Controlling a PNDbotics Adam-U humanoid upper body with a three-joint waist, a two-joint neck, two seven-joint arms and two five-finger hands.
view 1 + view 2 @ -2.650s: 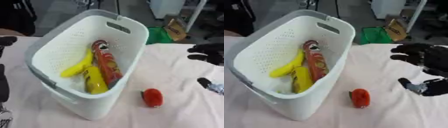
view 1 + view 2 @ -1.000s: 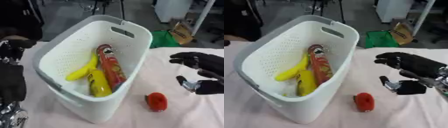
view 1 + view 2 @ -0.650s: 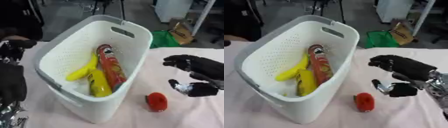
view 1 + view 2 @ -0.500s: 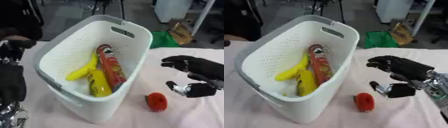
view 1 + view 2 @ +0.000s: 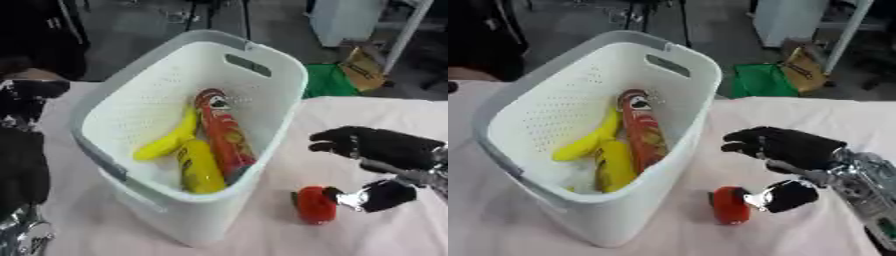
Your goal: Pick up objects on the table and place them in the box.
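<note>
White perforated basket (image 5: 262, 107) standing on the pale pink tabletop (image 5: 367, 115), tilted so its open mouth faces the camera, handle slot at its 12 o'clock rim. Inside lie a red cylindrical can (image 5: 223, 135), a yellow banana (image 5: 166, 140) at the can's 9 o'clock, and a yellow bottle-like object (image 5: 199, 167) at its 7 o'clock, all touching one another at the basket's bottom. A small red object (image 5: 730, 204) rests on the tabletop at the basket's 4 o'clock, just outside its wall. The robot's right hand (image 5: 785, 147) enters from 3 o'clock, spread open, fingers (image 5: 745, 140) extended above and toward the basket, thumb (image 5: 785, 196) just beside the red object at its 3 o'clock; whether the thumb touches it cannot be told, and the hand has hold of nothing. The left hand (image 5: 26, 97) shows as a dark shape at the 9 o'clock edge; its finger posture cannot be made out. Beyond the table, at 1 o'clock, a green item (image 5: 328, 80) and a cardboard box (image 5: 363, 70) sit on the floor
</note>
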